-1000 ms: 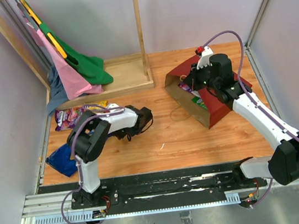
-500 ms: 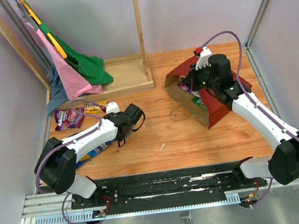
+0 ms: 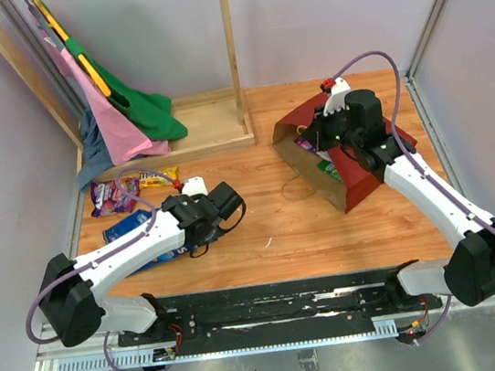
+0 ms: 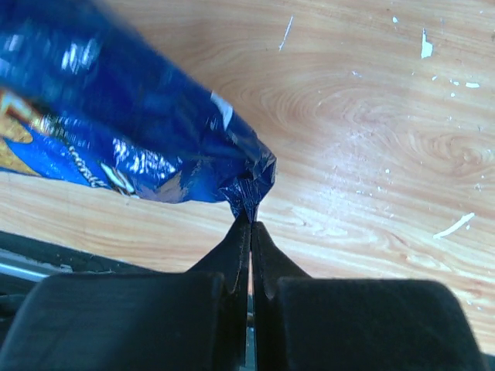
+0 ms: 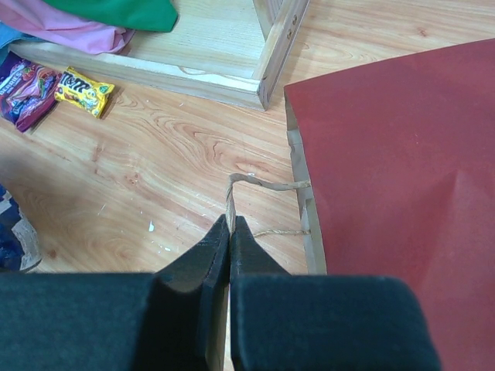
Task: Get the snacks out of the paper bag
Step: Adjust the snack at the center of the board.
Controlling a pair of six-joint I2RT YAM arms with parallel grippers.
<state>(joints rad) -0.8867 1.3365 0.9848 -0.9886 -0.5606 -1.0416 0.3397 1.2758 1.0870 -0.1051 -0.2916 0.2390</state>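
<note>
Wooden table [image 3: 327,230]: carried every item; both arm bases were fixed at its near edge.

Wooden rack [image 3: 232,58]: stood at the far left, with a pink garment [image 3: 114,121] and a green garment [image 3: 144,108] draped from it onto its base board.

Paper bag [image 3: 363,176]: lay on its side at the far right of the table, dark red outside, brown inside, mouth facing left. A green packet [image 3: 327,170] and a purple item [image 3: 303,144] showed inside the mouth.

Blue chip bag [image 4: 131,131]: outside the paper bag, at the left of the table under the left forearm, well apart from the paper bag. In the left wrist view one crimped corner pointed at the fingertips.

Purple packet [image 5: 27,85] and yellow packet [image 5: 83,91]: lay side by side on the table near the rack's base, behind the blue chip bag.

String handle [image 5: 232,189]: a thin loop running out from the paper bag's rim.

Left gripper [image 4: 249,222]: fingers pressed together, clamped on the corner of the blue chip bag.

Right gripper [image 5: 230,222]: at the bag's mouth, fingers pressed together, pinching the string handle at its outer end.
</note>
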